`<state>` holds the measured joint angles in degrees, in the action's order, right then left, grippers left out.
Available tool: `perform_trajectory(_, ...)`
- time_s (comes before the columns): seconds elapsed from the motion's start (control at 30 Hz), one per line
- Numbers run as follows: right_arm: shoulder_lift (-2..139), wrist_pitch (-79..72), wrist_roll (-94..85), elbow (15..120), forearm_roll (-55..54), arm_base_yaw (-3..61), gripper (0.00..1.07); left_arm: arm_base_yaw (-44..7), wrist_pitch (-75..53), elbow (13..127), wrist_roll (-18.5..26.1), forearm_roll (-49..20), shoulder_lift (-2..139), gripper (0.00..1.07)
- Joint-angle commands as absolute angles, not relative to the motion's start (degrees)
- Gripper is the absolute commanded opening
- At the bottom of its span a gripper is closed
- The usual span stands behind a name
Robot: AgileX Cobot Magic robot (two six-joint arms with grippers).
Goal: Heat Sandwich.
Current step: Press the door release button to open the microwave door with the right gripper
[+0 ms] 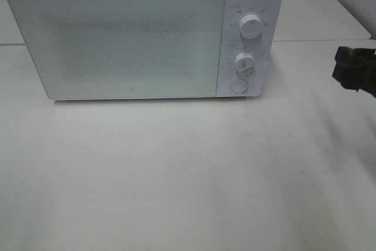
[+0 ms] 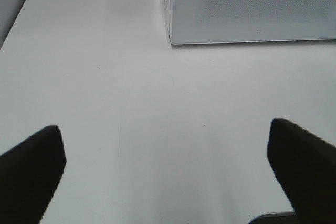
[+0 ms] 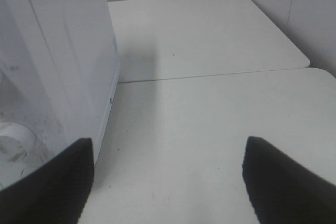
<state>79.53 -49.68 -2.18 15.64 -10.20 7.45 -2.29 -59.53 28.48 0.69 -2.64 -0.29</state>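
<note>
While the white table [image 1: 188,180] fills most of each view, the white microwave [image 1: 144,36] stands toward its back with the door [image 1: 117,42] shut. The left gripper [image 2: 164,127] hangs over bare table near the microwave's front left corner, its 2 fingers [image 2: 31,171] wide apart and empty. The right gripper [image 3: 165,145], just beside the microwave's right side, is also spread and empty. 2 knobs [image 1: 251,28] sit above 1 round button [image 1: 238,86]. The sandwich shows in no view, so its place cannot be told.
</note>
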Motion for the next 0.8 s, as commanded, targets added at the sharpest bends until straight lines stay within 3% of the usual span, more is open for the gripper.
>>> perform_trajectory(0.03,82.16,-54.03,-6.65,15.41,-16.21,11.52,0.76,-2.12,-58.84,28.25,0.80,-2.98,-1.60,1.04)
perform_trajectory(0.4,95.05,-62.97,-9.17,17.30,-32.89,29.85,0.76,-2.12,-58.84,28.25,0.80,-2.98,-1.60,1.04)
perform_trajectory(0.8,102.39,-62.11,-9.17,23.32,-40.57,40.22,0.76,-2.12,-58.84,28.25,0.80,-2.98,-1.60,1.04)
